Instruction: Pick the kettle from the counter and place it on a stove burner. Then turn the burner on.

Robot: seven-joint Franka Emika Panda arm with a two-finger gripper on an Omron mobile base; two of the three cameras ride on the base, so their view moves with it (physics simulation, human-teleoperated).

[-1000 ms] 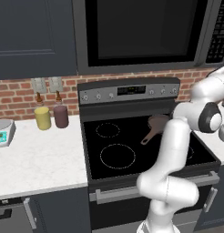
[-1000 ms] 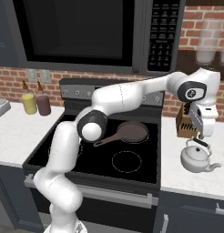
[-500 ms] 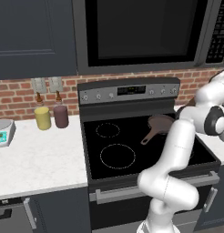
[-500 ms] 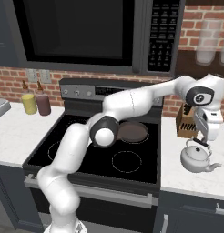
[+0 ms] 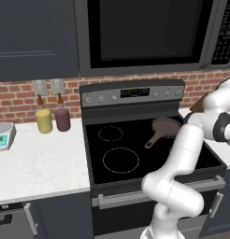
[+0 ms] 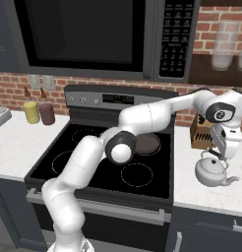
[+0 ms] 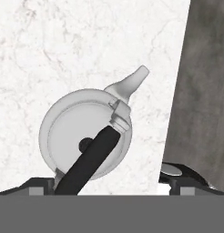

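Observation:
The silvery-white kettle stands upright on the white counter right of the stove. From above, the kettle shows its round lid, dark arched handle and a spout pointing up-right, with bare counter around it. My gripper hangs open just above the kettle's right side, not touching it. In the hand view my gripper stands open, its tips either side of the handle's lower end. The stove burner is the large dashed circle at the cooktop's front left, unlit.
A brown skillet sits on the back right burner. A wooden knife block stands behind the kettle. Yellow and maroon jars and a scale sit on the left counter. The counter edge lies close beside the kettle.
My hand has swung a little further right and lower over the kettle. The jaws stayed open and the kettle has not moved.

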